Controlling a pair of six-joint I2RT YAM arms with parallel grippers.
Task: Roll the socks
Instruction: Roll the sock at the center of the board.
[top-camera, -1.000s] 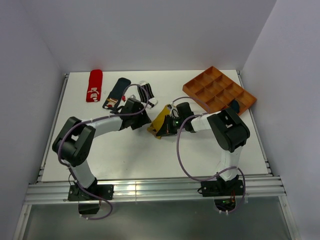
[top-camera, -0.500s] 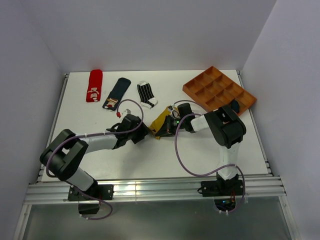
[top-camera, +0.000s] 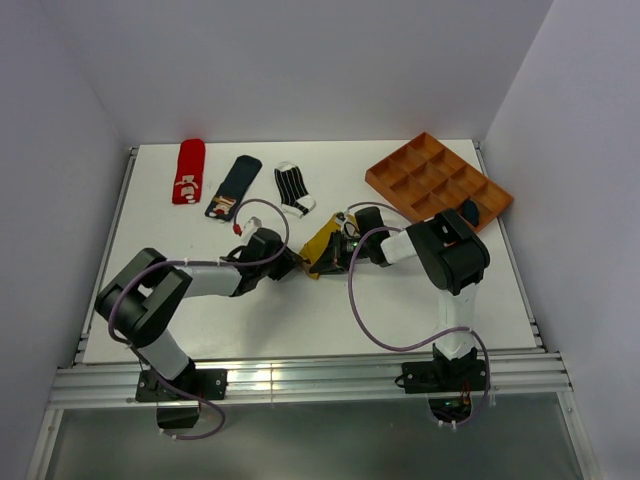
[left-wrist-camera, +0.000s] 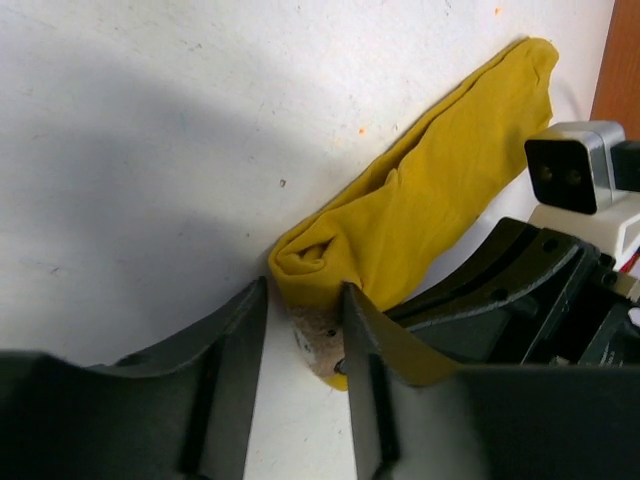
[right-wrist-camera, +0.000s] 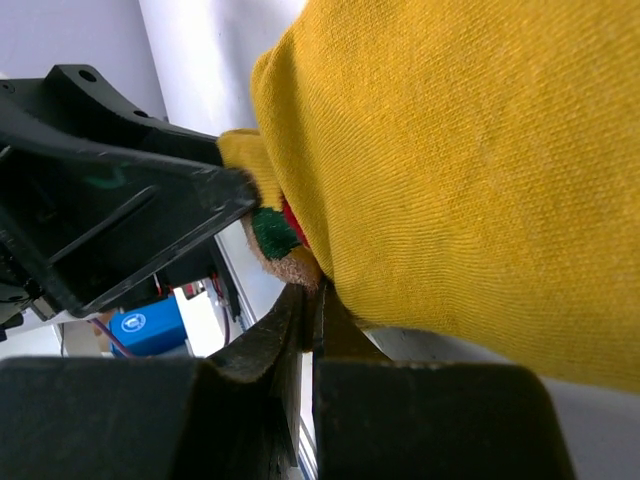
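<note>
Table (top-camera: 300, 320): white, flat and matte, with a few scuffs.
Tray (top-camera: 438, 180): orange-brown, rigid, a grid of square compartments, at the far right and set at an angle. A navy bundle (top-camera: 468, 210) sits in a middle compartment along its near-right edge; can't tell what it is.
Both arms reach in toward the table's middle and meet at one sock.

Mustard sock (left-wrist-camera: 430, 190): fine ribbed knit, soft and creased. It lies about mid-table, just left of the tray, running from near-left to far-right. Its near end is folded over into a thick rounded lump. A fuzzy beige patch (right-wrist-camera: 275, 235) with green and red bits shows at that end.

Left gripper (left-wrist-camera: 305, 300): black plastic fingers about half open, one on each side of the folded end, both touching the fabric.
Right gripper (right-wrist-camera: 308, 295): jaws pressed together, with a thin edge of the mustard sock at the tips, apparently pinched. The sock lies beyond the fingers.

Three socks lie flat in a row at the far left, apart from each other:
- red sock (top-camera: 188, 172), with white marks, furthest left
- navy sock (top-camera: 233, 185), with a small patch at its near end, in the middle
- striped sock (top-camera: 294, 188), black and white, shortest, on the right
</note>
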